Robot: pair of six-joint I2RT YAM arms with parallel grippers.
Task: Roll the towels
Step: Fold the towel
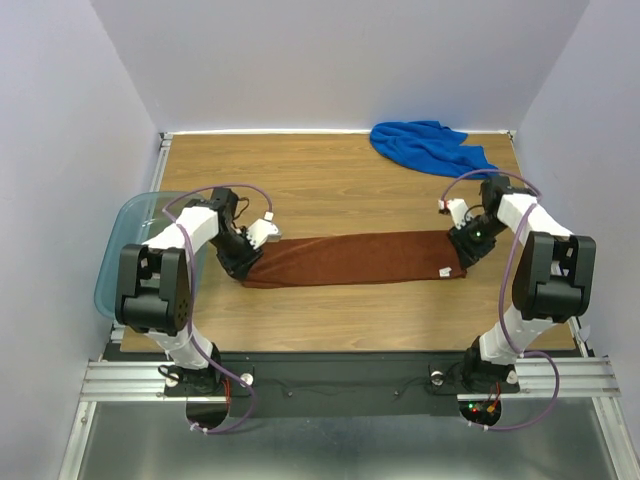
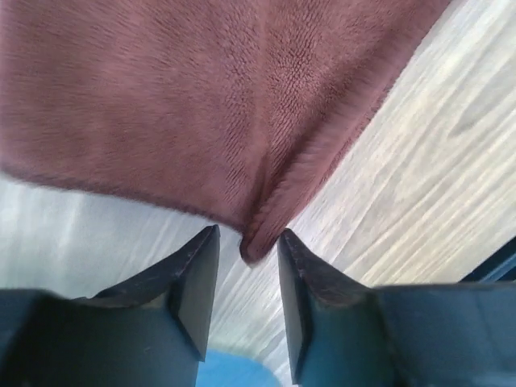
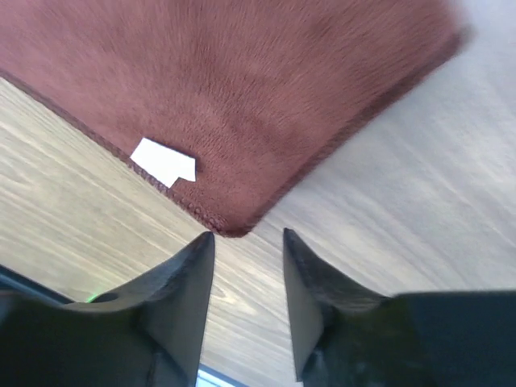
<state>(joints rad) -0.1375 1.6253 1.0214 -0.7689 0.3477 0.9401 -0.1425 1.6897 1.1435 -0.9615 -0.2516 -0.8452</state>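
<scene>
The rust-brown towel (image 1: 350,258) lies stretched flat across the middle of the table, folded into a long strip. My left gripper (image 1: 243,268) sits at its left end. In the left wrist view the jaws (image 2: 248,242) are open, with the towel's corner (image 2: 256,234) lying loose between the tips. My right gripper (image 1: 462,255) is at the right end, and its jaws (image 3: 248,235) stand open just off the towel's corner (image 3: 234,218), near a white tag (image 3: 164,160). The blue towel (image 1: 428,146) lies crumpled at the back right.
A translucent teal bin (image 1: 120,250) stands at the table's left edge, beside the left arm. White walls close in the table on three sides. Bare wood shows in front of and behind the brown towel.
</scene>
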